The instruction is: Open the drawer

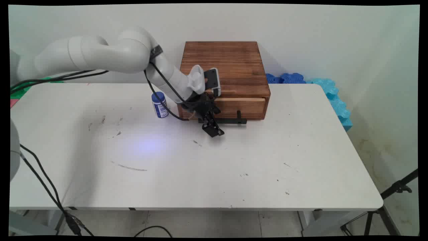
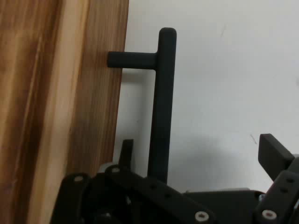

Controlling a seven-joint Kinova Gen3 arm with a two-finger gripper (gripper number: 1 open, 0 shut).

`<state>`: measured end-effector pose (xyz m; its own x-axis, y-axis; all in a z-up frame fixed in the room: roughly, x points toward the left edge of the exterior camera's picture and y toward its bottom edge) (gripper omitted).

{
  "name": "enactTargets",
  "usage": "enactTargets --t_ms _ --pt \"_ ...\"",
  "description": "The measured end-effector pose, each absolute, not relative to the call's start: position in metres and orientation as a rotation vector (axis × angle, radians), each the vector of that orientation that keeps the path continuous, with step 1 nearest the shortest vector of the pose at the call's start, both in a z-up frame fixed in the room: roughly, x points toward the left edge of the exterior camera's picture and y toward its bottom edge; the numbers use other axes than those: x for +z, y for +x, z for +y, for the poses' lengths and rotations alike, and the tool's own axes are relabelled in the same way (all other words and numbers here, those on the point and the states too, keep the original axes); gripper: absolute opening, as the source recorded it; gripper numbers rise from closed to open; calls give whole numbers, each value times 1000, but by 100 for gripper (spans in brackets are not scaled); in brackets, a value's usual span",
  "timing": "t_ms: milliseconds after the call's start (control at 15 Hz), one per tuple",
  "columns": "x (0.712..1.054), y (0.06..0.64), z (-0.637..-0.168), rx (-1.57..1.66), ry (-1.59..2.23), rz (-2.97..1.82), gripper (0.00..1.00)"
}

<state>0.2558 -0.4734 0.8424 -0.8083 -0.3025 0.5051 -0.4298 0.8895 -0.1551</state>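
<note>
Two fingers of the tool stand spread apart on either side of the black handle of the wooden drawer box, gripping nothing; the bar runs between them, seemingly untouched. Low against the drawer front, the tool is lined up with the handle. One blue bottle stands on the counter just left of the box.
</note>
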Motion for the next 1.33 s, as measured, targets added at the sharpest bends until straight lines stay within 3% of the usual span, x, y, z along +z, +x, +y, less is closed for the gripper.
enactTargets --t_ms 1333 --pt "809 225 -465 376 551 -2617 100"
